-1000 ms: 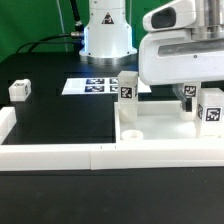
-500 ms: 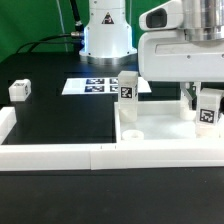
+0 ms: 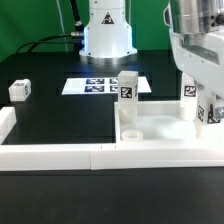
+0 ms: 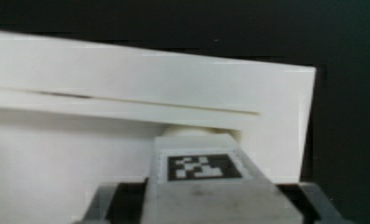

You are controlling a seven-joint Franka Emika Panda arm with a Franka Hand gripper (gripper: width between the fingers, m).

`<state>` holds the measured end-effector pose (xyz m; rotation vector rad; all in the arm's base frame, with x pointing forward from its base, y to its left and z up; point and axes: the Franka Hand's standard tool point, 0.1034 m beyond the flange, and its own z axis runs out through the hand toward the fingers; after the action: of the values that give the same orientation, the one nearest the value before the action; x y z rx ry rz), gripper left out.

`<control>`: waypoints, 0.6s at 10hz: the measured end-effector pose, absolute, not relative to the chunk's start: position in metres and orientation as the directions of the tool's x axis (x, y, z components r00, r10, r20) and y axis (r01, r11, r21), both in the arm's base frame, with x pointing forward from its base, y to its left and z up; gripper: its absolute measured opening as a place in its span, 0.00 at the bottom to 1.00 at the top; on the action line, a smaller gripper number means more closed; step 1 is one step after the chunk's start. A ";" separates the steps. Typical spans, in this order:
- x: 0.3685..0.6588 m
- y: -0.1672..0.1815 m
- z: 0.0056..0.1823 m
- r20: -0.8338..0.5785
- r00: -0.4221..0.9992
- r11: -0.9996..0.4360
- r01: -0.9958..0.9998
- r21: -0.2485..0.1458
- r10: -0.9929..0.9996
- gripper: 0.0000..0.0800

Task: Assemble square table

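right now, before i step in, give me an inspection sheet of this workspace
surface: black table, edged by a long low white border wall
job's things: white plastic square tray-like tabletop; upright white tagged leg standing at a tabletop corner; loose white tagged leg lying at the exterior view's left; held white tagged leg
clutter: nothing seen
grippers: hand shut on the held white tagged leg, over the tabletop
cables: thin dark cable behind the robot base
surroundings: flat white marker board, white robot base, green backdrop
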<state>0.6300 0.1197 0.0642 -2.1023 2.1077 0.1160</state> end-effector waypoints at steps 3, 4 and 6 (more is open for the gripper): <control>0.630 0.119 0.064 -0.159 0.066 -0.054 -0.996 -0.076 -0.985 0.46; 0.636 0.113 0.063 -0.100 0.340 -0.323 -0.933 -0.159 -0.935 0.63; 0.637 0.108 0.062 -0.041 0.590 -0.573 -0.796 -0.195 -0.806 0.80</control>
<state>0.6365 0.1082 0.0615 -2.6252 1.3388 -0.0778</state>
